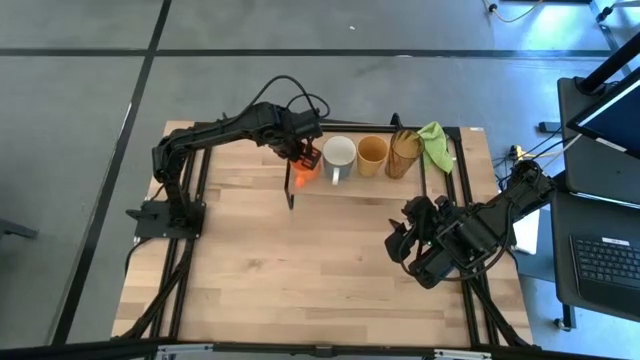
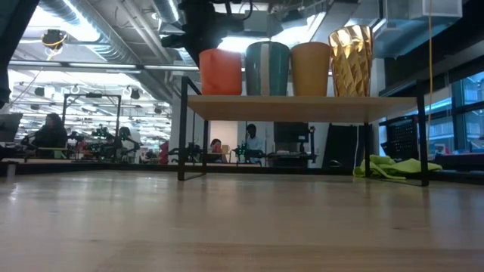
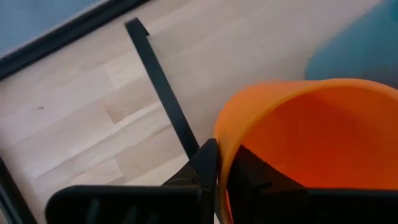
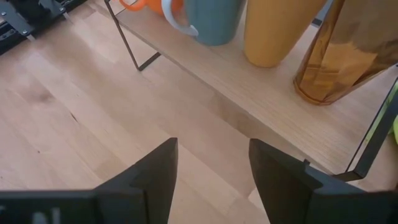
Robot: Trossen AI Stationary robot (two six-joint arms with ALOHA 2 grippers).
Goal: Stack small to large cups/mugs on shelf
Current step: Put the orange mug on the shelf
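Four vessels stand in a row on the low light-wood shelf at the table's far edge: a small orange cup at the left end, then a teal mug, a tan-yellow mug and a taller amber tumbler. Each rests on its base on the board. My left gripper is at the orange cup, shut on its rim. My right gripper is open and empty over the table's right side, in front of the shelf. My left gripper holds the orange cup by its rim wall, on the side away from the teal mug. One finger is inside the cup and one finger outside. The fingers come from above, slanting down. The cup stands upright, base on the shelf board.
A green cloth lies at the shelf's right end, and also shows in the low view. The shelf's thin black legs stand on the tabletop. Bare wood lies in front of the shelf. People sit in the room behind.
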